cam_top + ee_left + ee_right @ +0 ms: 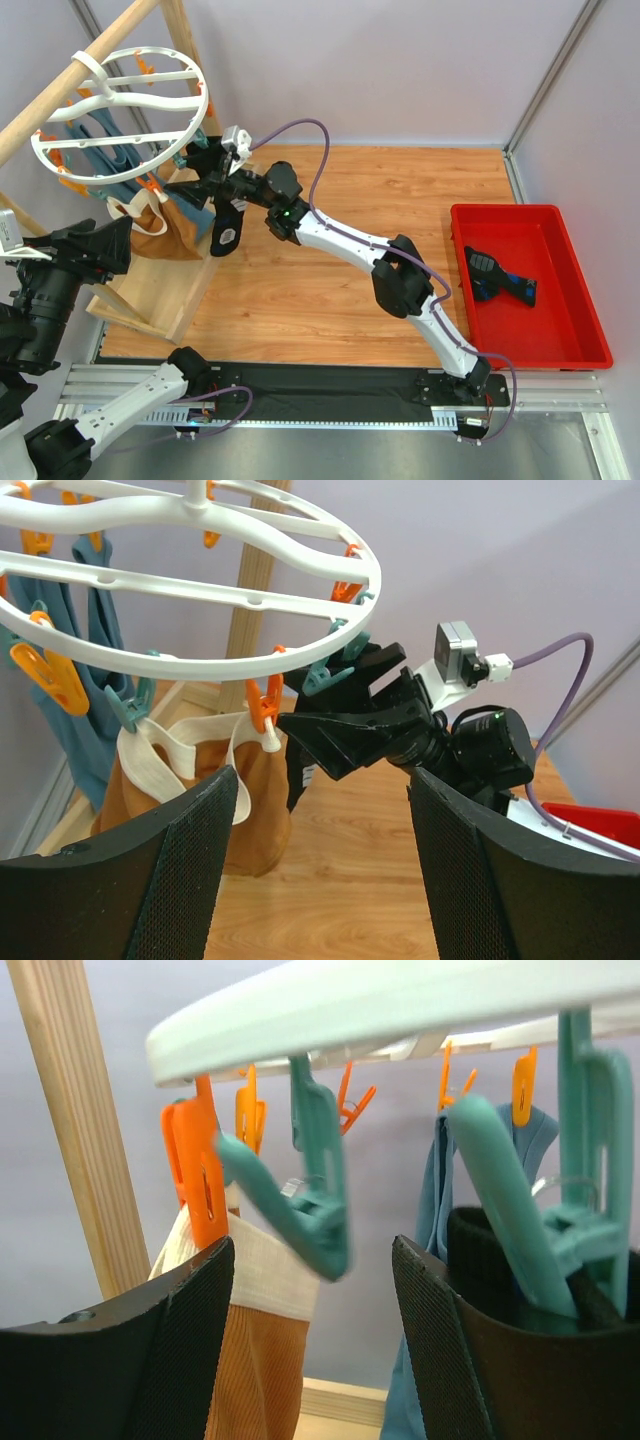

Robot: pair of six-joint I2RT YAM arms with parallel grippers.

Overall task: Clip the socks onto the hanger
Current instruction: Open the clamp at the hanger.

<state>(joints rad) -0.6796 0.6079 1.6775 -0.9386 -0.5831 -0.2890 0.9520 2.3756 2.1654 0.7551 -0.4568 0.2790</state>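
The white ring hanger [120,110] hangs from a wooden rod at the top left, with orange and teal clips around its rim. One black sock [228,228] dangles below the ring's near right side; its cuff [480,1250] sits in a teal clip [575,1240]. My right gripper [200,160] is up at the ring, open, with a blurred free teal clip [320,1210] above the gap between its fingers [312,1245]. The other black sock [497,275] lies in the red tray. My left gripper [322,780] is open and empty, facing the hanger from the left.
A tan-brown bag [150,225] and teal-blue socks [95,150] hang from other clips. A wooden rack [150,290] stands under the hanger at the table's left side. The red tray [560,345] sits at the right edge.
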